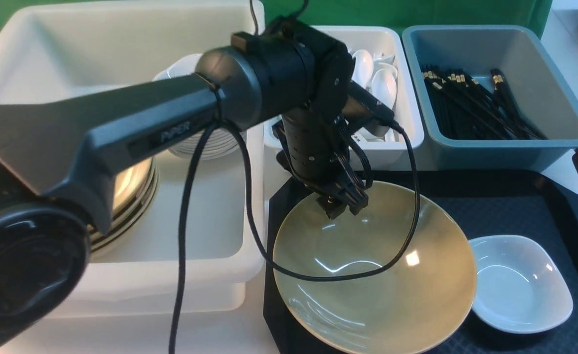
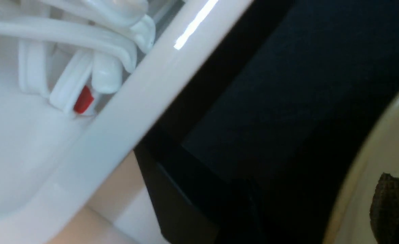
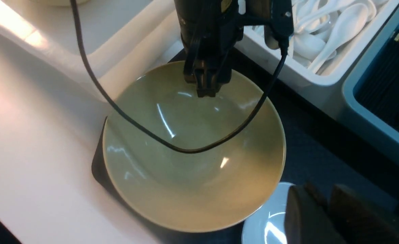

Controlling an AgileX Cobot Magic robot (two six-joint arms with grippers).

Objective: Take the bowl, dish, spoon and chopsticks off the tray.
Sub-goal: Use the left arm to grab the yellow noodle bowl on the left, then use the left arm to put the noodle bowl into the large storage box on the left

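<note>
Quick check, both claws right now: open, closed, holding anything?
Left claw: open, though whether it is closing cannot be told; it is at the far rim of the bowl, with nothing seen in it.
Right claw: nearly closed, probably holding something thin that can't be seen.

A: Containers, front view?
B: Large white tub (image 1: 72,44) at ten o'clock. It holds a stack of tan bowls (image 1: 139,191) and a stack of white dishes (image 1: 220,146).
A: Far side?
B: Small white tub (image 1: 399,155) at twelve, holding a spoon pile (image 1: 385,86). Grey-blue bin (image 1: 490,152) just beside it at two, holding many black sticks (image 1: 471,108). Green backdrop (image 1: 417,12) behind.
</note>
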